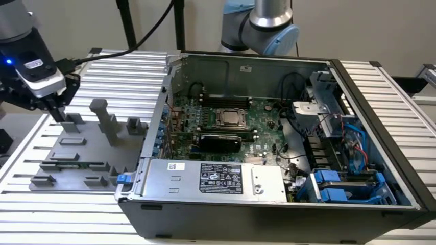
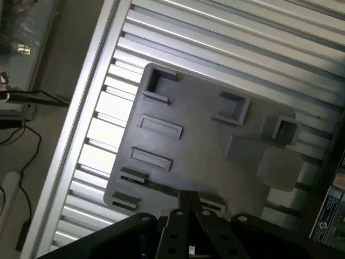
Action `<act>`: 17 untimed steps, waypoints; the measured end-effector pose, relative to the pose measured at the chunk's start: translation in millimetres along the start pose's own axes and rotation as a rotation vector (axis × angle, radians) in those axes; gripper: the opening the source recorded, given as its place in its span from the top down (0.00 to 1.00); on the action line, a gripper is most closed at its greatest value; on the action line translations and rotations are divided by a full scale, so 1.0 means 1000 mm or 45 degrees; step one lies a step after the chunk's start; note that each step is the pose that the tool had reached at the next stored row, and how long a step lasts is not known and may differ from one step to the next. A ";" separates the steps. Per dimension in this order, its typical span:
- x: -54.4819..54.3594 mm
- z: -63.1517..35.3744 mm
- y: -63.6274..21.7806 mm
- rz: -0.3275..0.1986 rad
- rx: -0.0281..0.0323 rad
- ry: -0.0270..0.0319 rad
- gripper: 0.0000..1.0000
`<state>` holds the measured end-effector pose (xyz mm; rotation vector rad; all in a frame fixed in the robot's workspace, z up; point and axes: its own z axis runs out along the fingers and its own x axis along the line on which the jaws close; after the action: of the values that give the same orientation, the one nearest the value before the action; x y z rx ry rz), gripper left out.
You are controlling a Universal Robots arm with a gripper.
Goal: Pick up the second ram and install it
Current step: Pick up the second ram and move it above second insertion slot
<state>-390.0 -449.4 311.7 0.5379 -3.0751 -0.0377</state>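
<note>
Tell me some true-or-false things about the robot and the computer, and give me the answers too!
1. The tool is over the grey tray. True.
2. The computer case has its lid on. False: it is open, and the motherboard shows inside.
3. The tray is on the exterior view's right of the case. False: it is on the exterior view's left of the case.
4. A thin green ram stick lies in the tray. True.

Matt grey plastic tray (image 2: pixel 207 137) — ribbed, shiny aluminium table (image 2: pixel 242 46)
</note>
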 end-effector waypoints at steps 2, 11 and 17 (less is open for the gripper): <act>0.000 0.0020 -0.0001 -0.046 0.0007 0.0013 1.00; 0.000 0.0111 -0.0003 -0.256 0.0038 0.0069 1.00; 0.000 0.0170 -0.0005 -0.394 0.0060 0.0107 1.00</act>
<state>-390.0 -449.4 294.8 1.0044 -2.9522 -0.0325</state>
